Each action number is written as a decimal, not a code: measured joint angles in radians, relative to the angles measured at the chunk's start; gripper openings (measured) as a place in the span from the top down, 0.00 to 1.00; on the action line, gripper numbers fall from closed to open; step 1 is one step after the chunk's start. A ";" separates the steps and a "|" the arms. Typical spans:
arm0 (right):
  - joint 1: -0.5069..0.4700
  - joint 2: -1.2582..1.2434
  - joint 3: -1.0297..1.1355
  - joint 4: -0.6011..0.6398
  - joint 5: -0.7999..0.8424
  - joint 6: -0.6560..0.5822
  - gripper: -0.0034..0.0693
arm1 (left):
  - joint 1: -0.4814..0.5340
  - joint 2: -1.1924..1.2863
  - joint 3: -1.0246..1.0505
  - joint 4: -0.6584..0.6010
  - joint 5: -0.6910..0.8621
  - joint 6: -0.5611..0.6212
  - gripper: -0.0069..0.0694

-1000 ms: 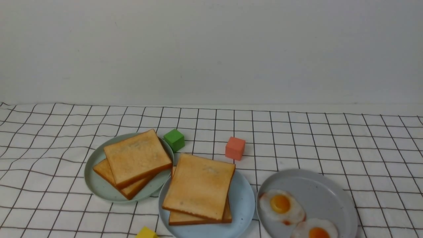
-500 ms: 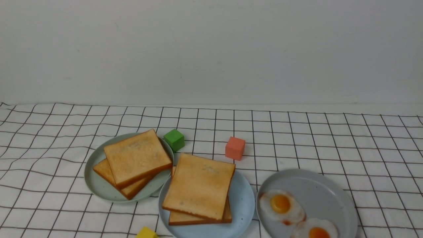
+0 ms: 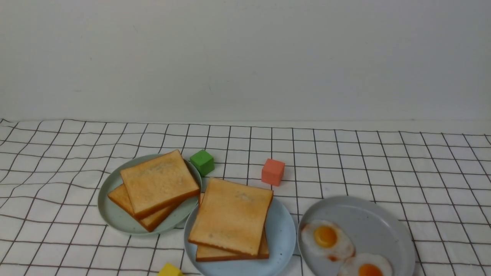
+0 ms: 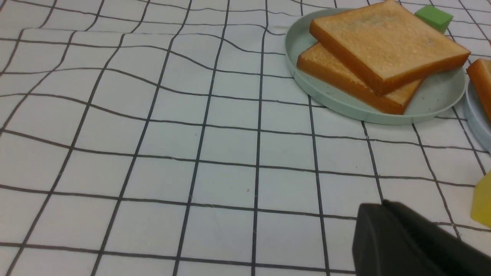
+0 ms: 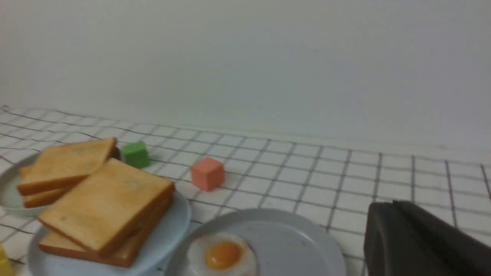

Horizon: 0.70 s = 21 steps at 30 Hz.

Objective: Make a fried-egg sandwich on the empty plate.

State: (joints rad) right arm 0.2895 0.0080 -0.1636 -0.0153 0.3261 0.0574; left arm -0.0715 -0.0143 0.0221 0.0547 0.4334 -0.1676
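In the front view, the fried-egg sandwich [image 3: 230, 218] is seen stacked on the light blue plate [image 3: 282, 230], between a green plate [image 3: 111, 214] and a grey plate [image 3: 368, 218] bearing two eggs [image 3: 326, 238]. In the left wrist view, the left gripper [image 4: 387, 205] is found closed, empty, above the cloth [image 4: 191, 153]. In the right wrist view, the right gripper [image 5: 395, 205] is likewise closed on nothing.
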 joint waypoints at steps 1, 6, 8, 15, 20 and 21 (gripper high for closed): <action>-0.006 -0.002 0.000 0.000 0.006 0.002 0.91 | 0.000 0.000 0.000 0.000 0.000 0.000 0.90; -0.128 -0.019 0.110 -0.002 0.111 0.017 0.90 | 0.000 0.000 0.000 0.000 0.000 0.000 0.90; -0.138 -0.019 0.156 -0.002 0.113 0.017 0.90 | 0.000 0.000 0.000 0.000 0.000 0.000 0.90; -0.140 -0.019 0.179 -0.003 0.065 0.019 0.89 | 0.000 0.000 0.000 0.000 0.000 0.000 0.89; -0.140 -0.019 0.179 -0.003 0.064 0.019 0.88 | 0.000 0.000 0.000 0.000 0.000 0.000 0.88; -0.140 -0.019 0.179 -0.003 0.064 0.019 0.87 | 0.000 0.000 0.000 0.000 0.000 0.000 0.88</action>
State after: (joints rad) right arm 0.1495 -0.0110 0.0156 -0.0184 0.3904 0.0768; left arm -0.0715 -0.0143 0.0221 0.0547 0.4331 -0.1676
